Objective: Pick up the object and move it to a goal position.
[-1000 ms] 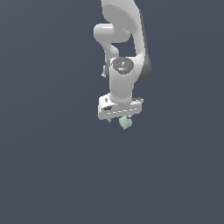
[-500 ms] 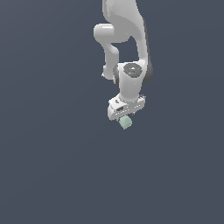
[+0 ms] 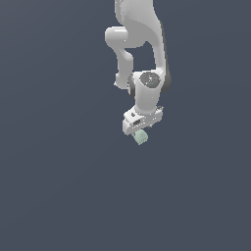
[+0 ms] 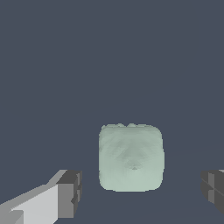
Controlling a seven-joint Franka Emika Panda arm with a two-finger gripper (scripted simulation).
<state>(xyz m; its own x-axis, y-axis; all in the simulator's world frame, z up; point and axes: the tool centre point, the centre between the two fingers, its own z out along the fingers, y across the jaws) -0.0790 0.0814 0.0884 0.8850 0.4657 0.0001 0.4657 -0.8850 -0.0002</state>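
The tool [image 4: 140, 192] is held above the table [image 3: 59, 186] with its fingers [image 4: 70, 192] spread apart, unclamped. The object [image 4: 131, 157] lies on the table between them, untouched. The tool should be centred and lowered before being closed squarely.

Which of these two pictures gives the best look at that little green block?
The wrist view: the mint-green block fills the middle of the frame, between the open gripper's fingers with gaps on both sides. The exterior view shows only a tiny speck under the gripper.
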